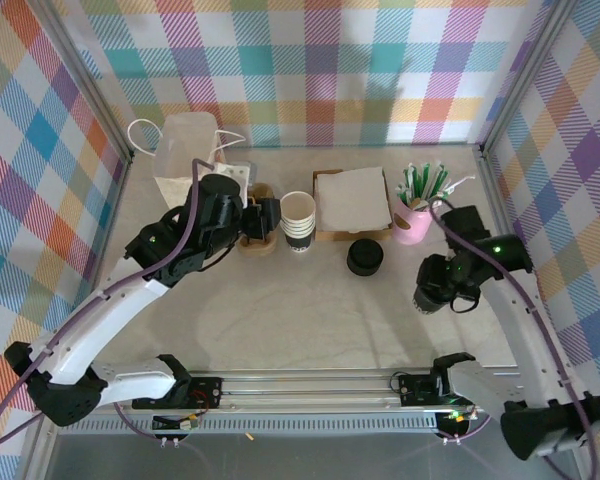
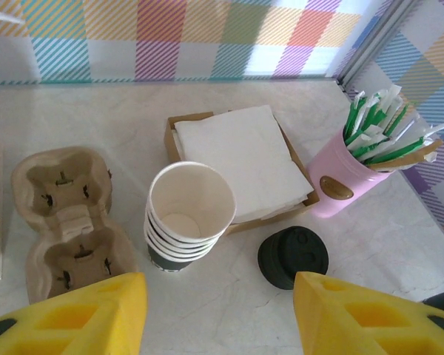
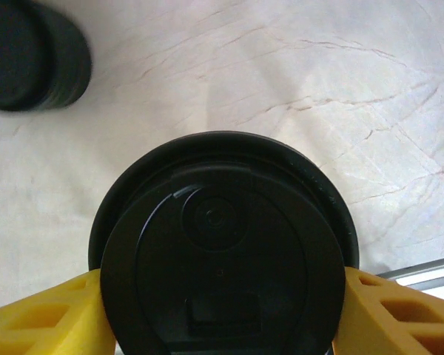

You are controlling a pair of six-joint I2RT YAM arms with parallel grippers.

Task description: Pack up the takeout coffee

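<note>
Takeout coffee (image 1: 427, 297) hangs low over the right side of the table (image 1: 310, 310) in the top view, its black lid facing the camera, pinched by the right gripper (image 1: 435, 292). A stack of black lids (image 1: 364, 257) sits nearby to its left, a pink holder of green sticks (image 1: 413, 222) behind it. Further left are a napkin tray (image 1: 350, 200), nested lidless cups (image 1: 298, 220), a cardboard cup carrier (image 1: 258, 240) and a white paper bag (image 1: 185, 150). The left gripper (image 1: 252, 222) hovers over the carrier. The left wrist view shows its yellow fingers (image 2: 96, 310) spread apart, holding nothing. In the right wrist view, yellow fingers (image 3: 44, 318) press both sides of the lidded cup.
</note>
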